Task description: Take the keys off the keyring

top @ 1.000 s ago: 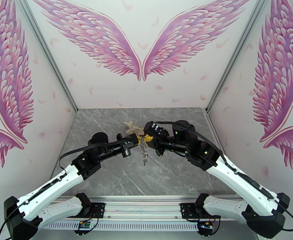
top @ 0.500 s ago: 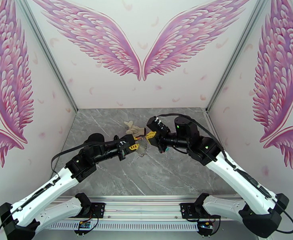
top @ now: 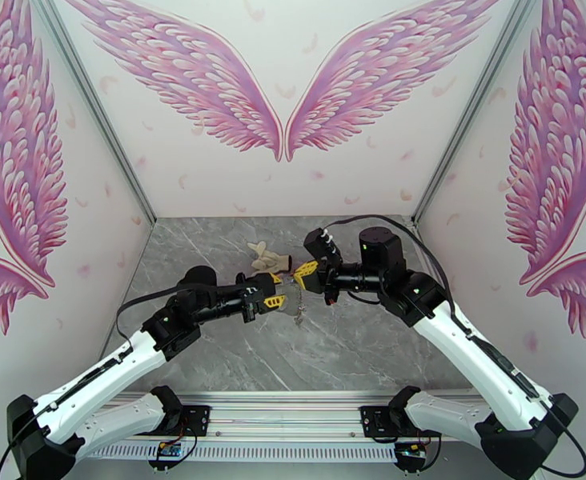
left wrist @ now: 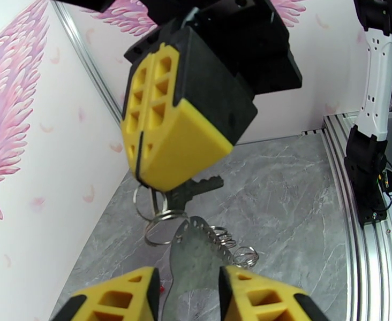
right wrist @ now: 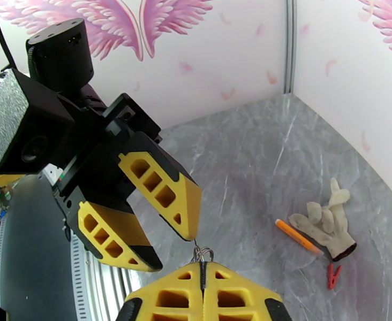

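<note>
Moved: left end effector (top: pixel 275 299) edged rightward, jaws now released; right end effector (top: pixel 304 275) clenched on keys (left wrist: pixel 195 189) by their rings, frame centre; keyring (left wrist: pixel 188 262) dangling beneath, above tabletop (top: pixel 349 346); nothing separated, regrasp likely needed

The keys (left wrist: pixel 196 187) are small grey-silver pieces on thin wire rings. They hang clear of the table as one bunch, pinched by a ring in the closed right gripper (left wrist: pixel 141 176). One dark key lies roughly level. The keyring (left wrist: pixel 188 247), a flat grey oval, hangs tilted and lowest, between the parted fingers of the left gripper (left wrist: pixel 188 273).
</note>
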Robot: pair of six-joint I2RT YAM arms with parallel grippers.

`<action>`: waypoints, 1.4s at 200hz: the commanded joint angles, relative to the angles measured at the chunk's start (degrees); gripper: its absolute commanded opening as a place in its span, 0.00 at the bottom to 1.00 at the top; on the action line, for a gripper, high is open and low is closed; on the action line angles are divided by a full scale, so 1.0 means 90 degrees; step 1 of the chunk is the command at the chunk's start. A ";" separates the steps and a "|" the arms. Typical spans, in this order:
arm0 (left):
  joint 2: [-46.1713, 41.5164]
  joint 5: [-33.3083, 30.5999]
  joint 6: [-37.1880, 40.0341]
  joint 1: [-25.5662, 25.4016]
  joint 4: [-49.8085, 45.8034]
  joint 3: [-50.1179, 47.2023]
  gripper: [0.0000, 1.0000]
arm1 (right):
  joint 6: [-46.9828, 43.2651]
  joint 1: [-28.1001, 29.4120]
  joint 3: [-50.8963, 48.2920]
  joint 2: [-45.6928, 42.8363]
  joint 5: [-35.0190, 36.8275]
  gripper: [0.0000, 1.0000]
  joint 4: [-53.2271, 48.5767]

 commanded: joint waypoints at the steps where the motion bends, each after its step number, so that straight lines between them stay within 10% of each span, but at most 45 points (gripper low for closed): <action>1: 0.0064 -0.0041 0.0033 0.0069 0.0147 0.0285 0.38 | 0.0050 -0.0042 -0.0083 -0.0103 -0.0346 0.00 0.0258; 280: 0.0610 0.0867 0.0330 0.0344 -0.0764 0.1094 0.09 | -0.0047 -0.0034 -0.0063 -0.0109 -0.0392 0.00 0.0331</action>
